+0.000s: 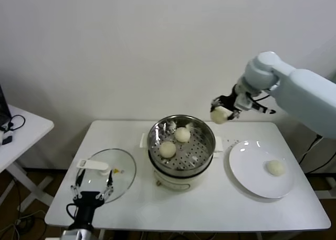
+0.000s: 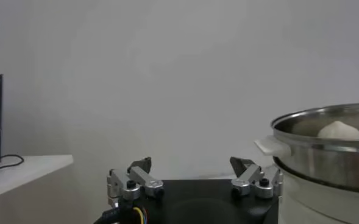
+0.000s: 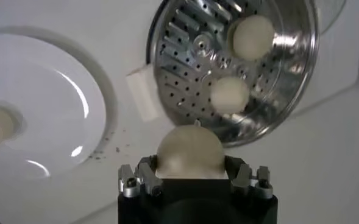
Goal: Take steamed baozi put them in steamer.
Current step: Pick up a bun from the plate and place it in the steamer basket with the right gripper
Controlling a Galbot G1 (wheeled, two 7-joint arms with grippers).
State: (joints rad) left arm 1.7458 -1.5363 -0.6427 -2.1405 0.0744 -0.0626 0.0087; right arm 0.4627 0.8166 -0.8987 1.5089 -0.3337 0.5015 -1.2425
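My right gripper (image 1: 222, 113) is shut on a steamed baozi (image 1: 218, 115) and holds it in the air just beyond the steamer's right rim; the right wrist view shows that baozi (image 3: 190, 152) clamped between the jaws. The steel steamer (image 1: 207, 133) sits on its cream cooker base at the table's middle. Two baozi lie inside it, one (image 1: 167, 149) nearer me and one (image 1: 182, 134) farther back. Another baozi (image 1: 275, 167) rests on the white plate (image 1: 247, 166) at the right. My left gripper (image 1: 93, 188) stands open and empty low at the table's front left.
The glass lid (image 1: 121, 169) with a white handle lies flat left of the cooker, just behind my left gripper. A second white table (image 1: 29, 129) with cables stands at far left. The steamer wall (image 2: 325, 152) fills the left wrist view's side.
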